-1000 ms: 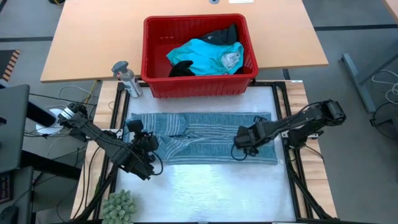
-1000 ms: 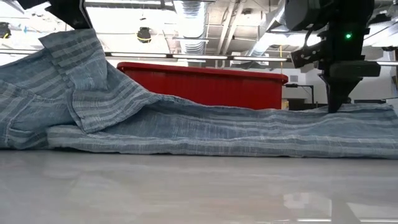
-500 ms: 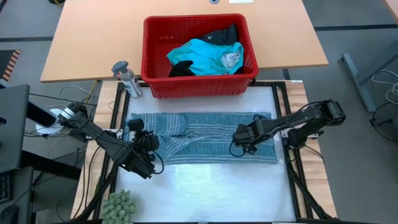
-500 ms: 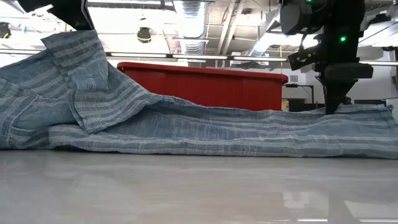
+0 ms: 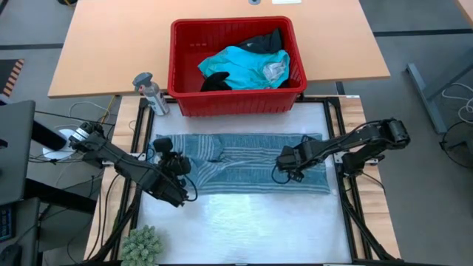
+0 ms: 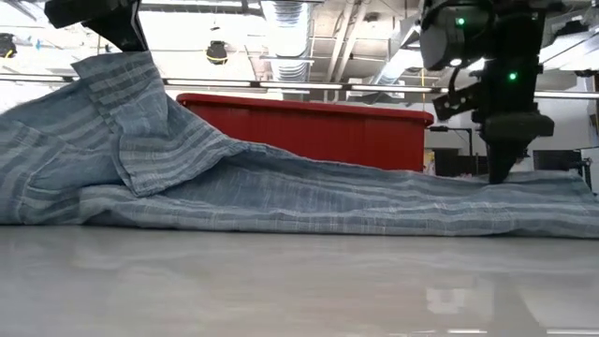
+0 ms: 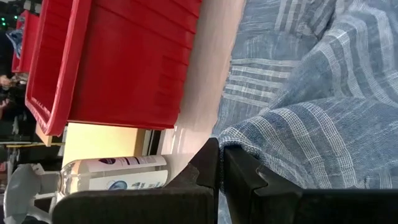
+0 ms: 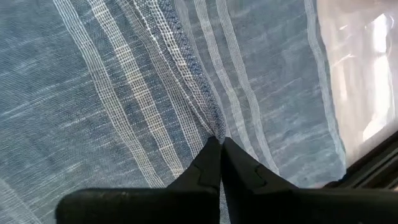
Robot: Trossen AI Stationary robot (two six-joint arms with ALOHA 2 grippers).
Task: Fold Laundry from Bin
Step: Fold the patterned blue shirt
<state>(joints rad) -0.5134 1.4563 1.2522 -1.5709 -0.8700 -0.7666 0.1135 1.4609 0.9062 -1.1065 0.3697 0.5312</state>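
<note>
The red bin (image 5: pixel 236 100) stands at the table's far side and holds a turquoise garment (image 5: pixel 244 65) and black ones (image 5: pixel 264 41). A blue-grey striped garment (image 5: pixel 244 162) lies spread across the table in front of it. My left gripper (image 5: pixel 176 171) is shut on the garment's left part and holds a fold of it raised (image 6: pixel 131 103). My right gripper (image 5: pixel 284 171) is shut on the garment's right part, with its tips down at the cloth (image 6: pixel 496 176). My left gripper pinches an edge of the striped garment (image 7: pixel 249 140) between its two shut fingers. That part is lifted well above the table and drapes down from the fingers (image 6: pixel 117 42), while the rest lies flat. My right gripper comes from above, pointing down, and its shut fingertips (image 8: pixel 214 158) meet on a stitched seam (image 8: pixel 211 121) of the garment's right part. The cloth here lies low on the table, barely raised.
A small grey spray bottle (image 5: pixel 150 92) stands just left of the bin, also seen in the left wrist view (image 7: pixel 112 174). A green spiky object (image 5: pixel 140 245) sits at the near left corner. Bare table surface (image 5: pixel 244 222) lies in front of the garment.
My right gripper has crept a little toward the table's left over the garment, staying shut and low. My left gripper has shifted slightly toward the right with its raised fold; the rest of the garment stays flat.
</note>
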